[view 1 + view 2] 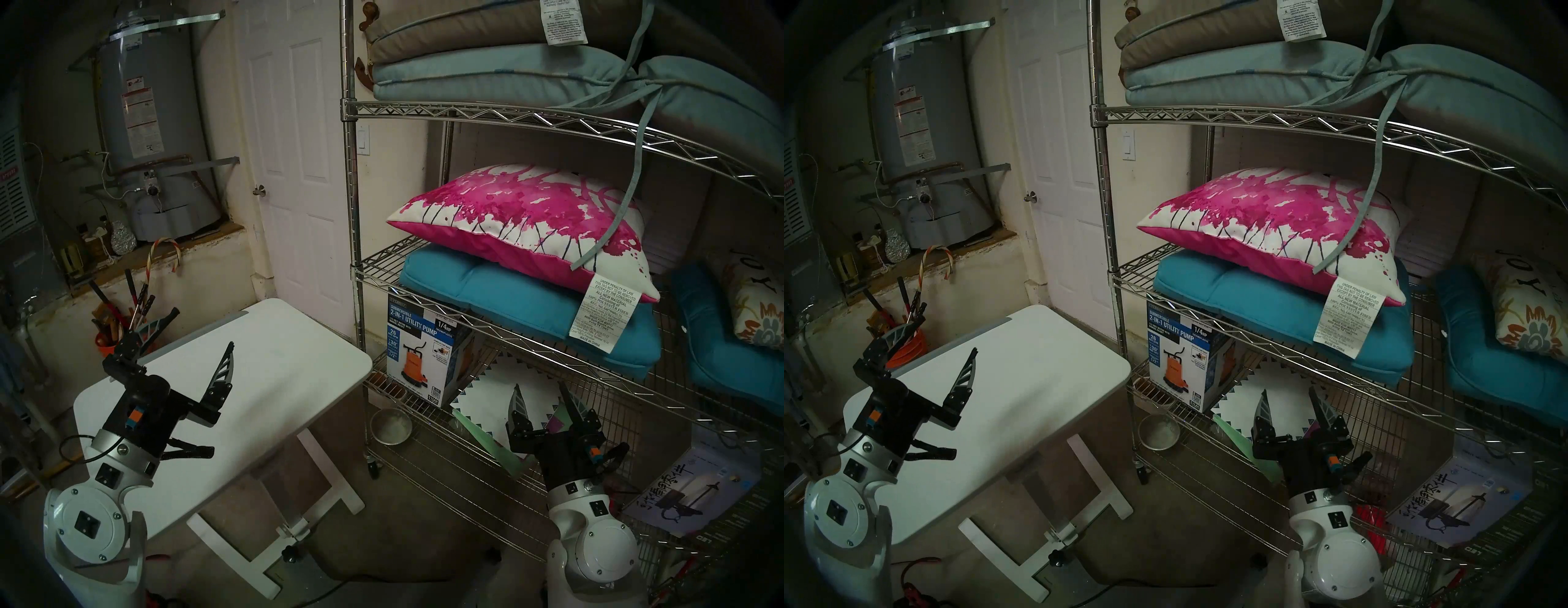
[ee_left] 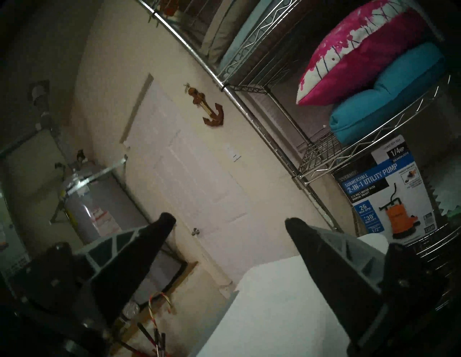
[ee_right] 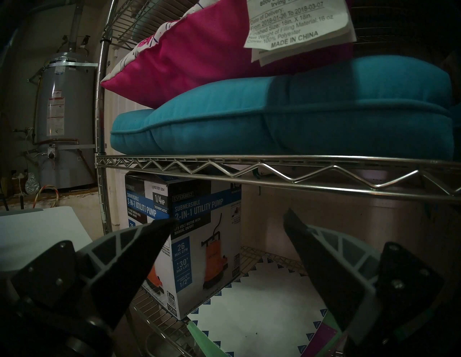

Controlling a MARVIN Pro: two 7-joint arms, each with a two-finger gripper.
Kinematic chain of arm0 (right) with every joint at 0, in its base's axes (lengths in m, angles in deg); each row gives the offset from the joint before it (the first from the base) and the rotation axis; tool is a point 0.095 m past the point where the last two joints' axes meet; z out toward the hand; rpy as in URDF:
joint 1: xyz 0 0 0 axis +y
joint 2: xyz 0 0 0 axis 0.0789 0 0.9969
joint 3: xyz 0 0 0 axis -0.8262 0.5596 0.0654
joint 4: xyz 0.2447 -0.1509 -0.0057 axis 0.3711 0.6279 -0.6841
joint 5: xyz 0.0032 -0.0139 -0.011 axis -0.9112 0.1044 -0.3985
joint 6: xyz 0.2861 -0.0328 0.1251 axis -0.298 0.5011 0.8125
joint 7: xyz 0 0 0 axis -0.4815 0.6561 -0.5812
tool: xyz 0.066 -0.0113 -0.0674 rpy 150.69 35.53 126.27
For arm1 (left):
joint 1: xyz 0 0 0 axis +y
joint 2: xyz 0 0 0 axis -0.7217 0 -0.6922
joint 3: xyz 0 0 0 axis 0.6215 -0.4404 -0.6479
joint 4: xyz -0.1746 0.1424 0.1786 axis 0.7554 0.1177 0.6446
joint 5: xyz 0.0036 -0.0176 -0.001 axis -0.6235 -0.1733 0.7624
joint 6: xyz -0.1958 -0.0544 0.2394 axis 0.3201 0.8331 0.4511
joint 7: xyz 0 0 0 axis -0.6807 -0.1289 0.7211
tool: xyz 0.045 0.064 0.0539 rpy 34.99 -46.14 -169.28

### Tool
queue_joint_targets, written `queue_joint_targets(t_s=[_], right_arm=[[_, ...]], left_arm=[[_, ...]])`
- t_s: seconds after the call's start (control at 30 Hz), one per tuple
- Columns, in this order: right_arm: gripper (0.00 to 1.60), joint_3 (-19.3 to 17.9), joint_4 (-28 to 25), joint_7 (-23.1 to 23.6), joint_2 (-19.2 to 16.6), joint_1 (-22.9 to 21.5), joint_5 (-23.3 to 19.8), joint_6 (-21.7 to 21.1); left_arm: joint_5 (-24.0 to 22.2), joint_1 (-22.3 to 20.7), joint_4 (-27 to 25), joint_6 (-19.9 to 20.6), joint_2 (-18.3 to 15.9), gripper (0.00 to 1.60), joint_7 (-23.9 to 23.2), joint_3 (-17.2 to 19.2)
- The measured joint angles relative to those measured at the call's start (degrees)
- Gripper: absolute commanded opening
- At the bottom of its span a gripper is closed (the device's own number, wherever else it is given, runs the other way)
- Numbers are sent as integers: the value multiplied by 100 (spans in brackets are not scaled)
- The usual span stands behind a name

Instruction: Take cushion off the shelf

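Note:
The cushion (image 1: 517, 220) (image 1: 1272, 220), white with a magenta splatter print, a pink underside and a white tag, lies on a teal seat cushion (image 1: 509, 297) on a middle tier of the chrome wire shelf (image 1: 350, 170) (image 1: 1100, 170). My right gripper (image 1: 539, 386) (image 1: 1289, 389) stands open and empty below that tier, in front of the lower tier, fingers pointing forward. From the right wrist I see the cushion (image 3: 194, 57) above the tier rail (image 3: 249, 167), over the open gripper (image 3: 230, 216). My left gripper (image 1: 203, 329) (image 2: 229, 219) is open and empty over the white table (image 1: 254, 382), far left of the cushion (image 2: 354, 57).
A utility pump box (image 1: 424, 352) sits on the lower tier. Grey and pale blue cushions (image 1: 509, 72) fill the upper tier, and one tie strap (image 1: 636, 170) hangs onto the cushion. A floral pillow (image 1: 759, 314) lies at the right. A door (image 1: 297, 170) and water heater (image 1: 144, 106) stand behind.

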Motion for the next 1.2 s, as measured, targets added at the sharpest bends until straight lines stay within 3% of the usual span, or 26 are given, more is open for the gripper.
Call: queue_joint_targets(t_s=[0.53,1.2], right_arm=[[160,0,21,-1,0,-1,-1,0],[160,0,49,-2,-1,-5,-1,1]], left_arm=[[1153,-1093,-78,630,-1007,160,160,-904],[2113,-2265,387,993,-2125,160,164,-1450]])
